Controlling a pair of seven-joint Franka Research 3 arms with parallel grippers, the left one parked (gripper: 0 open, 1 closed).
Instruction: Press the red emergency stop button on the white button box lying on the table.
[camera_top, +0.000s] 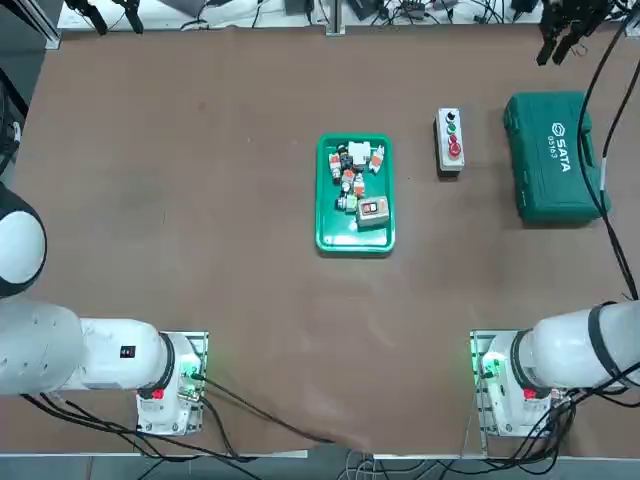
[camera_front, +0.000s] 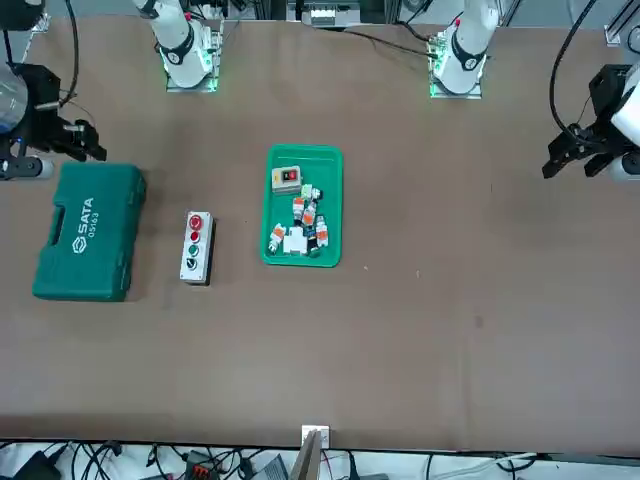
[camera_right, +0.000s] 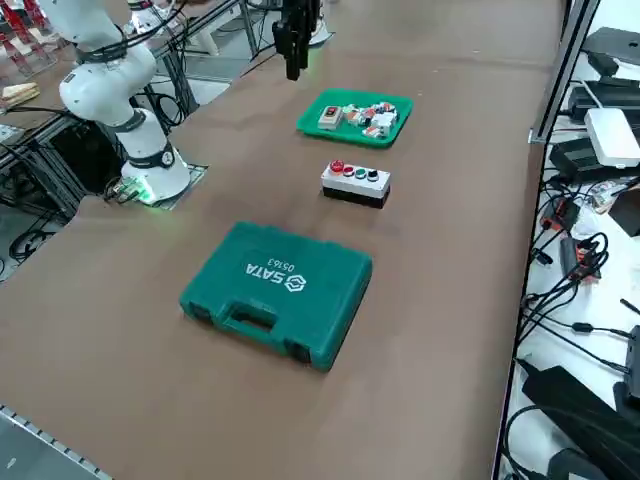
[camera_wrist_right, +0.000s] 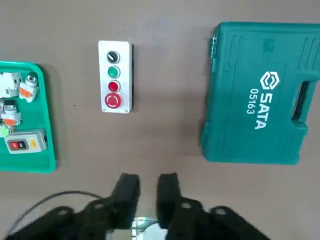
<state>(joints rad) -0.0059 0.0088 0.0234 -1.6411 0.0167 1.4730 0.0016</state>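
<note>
Right hand (camera_wrist_right: 148, 189) high above table (camera_top: 200, 250), fingers nearly closed w/ narrow gap, empty; red emergency stop button (camera_wrist_right: 113, 101) untouched.

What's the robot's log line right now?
right end effector: high above brown table | white rectangular button box: untouched | round red emergency stop button: untouched

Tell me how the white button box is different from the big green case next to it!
The white button box is small and narrow; the green SATA case is much bigger and wider. The box is pale, the case dark green. The box has a row of buttons on top, the big red emergency stop button at one end; the case has white lettering and a handle. Both lie flat on the brown table, untouched.
</note>
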